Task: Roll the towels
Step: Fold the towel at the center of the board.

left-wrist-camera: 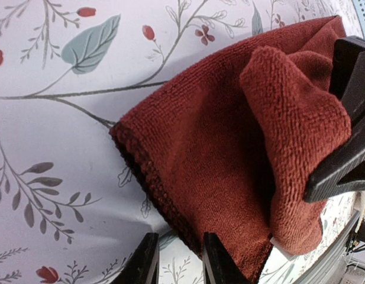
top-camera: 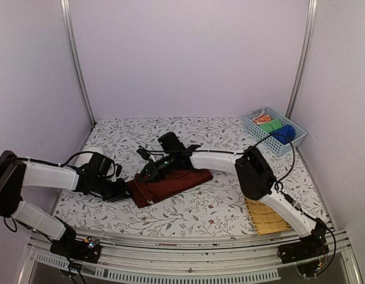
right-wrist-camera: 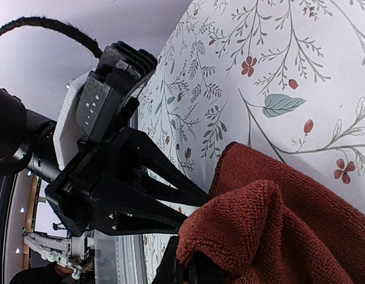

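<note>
The dark reddish-brown towel (top-camera: 173,183) lies as a strip in the middle of the table, and it fills part of the left wrist view (left-wrist-camera: 212,154). My right gripper (top-camera: 148,173) is shut on a raised fold at the strip's left end (right-wrist-camera: 253,225); its dark fingers (left-wrist-camera: 342,171) hold that fold up. My left gripper (top-camera: 125,190) sits low at the towel's left edge. Its jaws stand apart (left-wrist-camera: 179,263) with mostly bare table between them, and one fingertip (left-wrist-camera: 216,260) touches the towel's hem. The blue towel (top-camera: 283,135) is a bundle in the basket.
A light blue basket (top-camera: 253,120) at the far right corner also holds a green cloth (top-camera: 269,126) and an orange-red cloth (top-camera: 261,118). A woven straw mat (top-camera: 268,218) lies near the right arm's base. Something white (top-camera: 89,155) shows behind the left arm. Walls close three sides.
</note>
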